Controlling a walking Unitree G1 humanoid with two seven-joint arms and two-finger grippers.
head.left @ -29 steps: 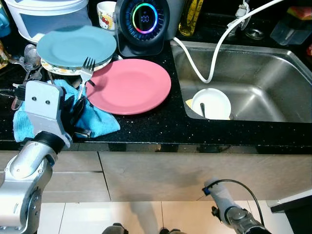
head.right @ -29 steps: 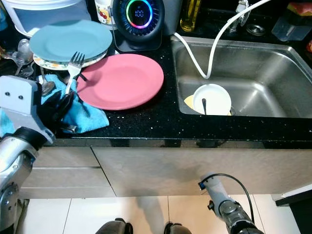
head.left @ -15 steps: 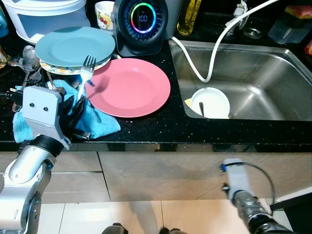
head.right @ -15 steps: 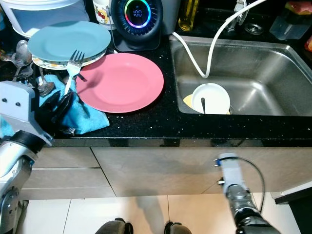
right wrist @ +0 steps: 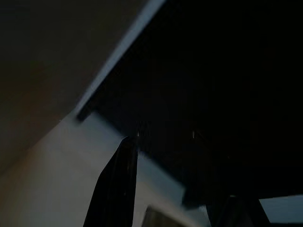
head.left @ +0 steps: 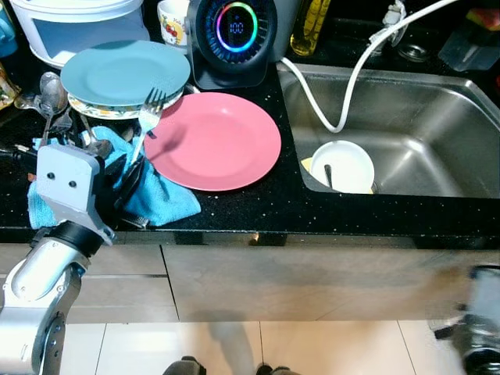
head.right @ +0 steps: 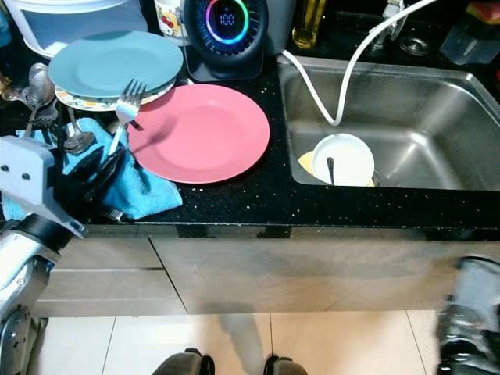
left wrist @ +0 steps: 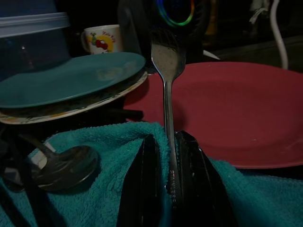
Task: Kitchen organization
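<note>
Right arm (head.left: pixel 480 344) rose higher; left gripper (left wrist: pixel 170 189) grips fork (left wrist: pixel 165 61).

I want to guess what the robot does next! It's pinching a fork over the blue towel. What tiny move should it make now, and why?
Probably lift the fork a little straight up. The left gripper is shut on its handle, just above the blue towel, and the tines hang over the pink plate beside the stacked plates. Rising first should clear them.
</note>
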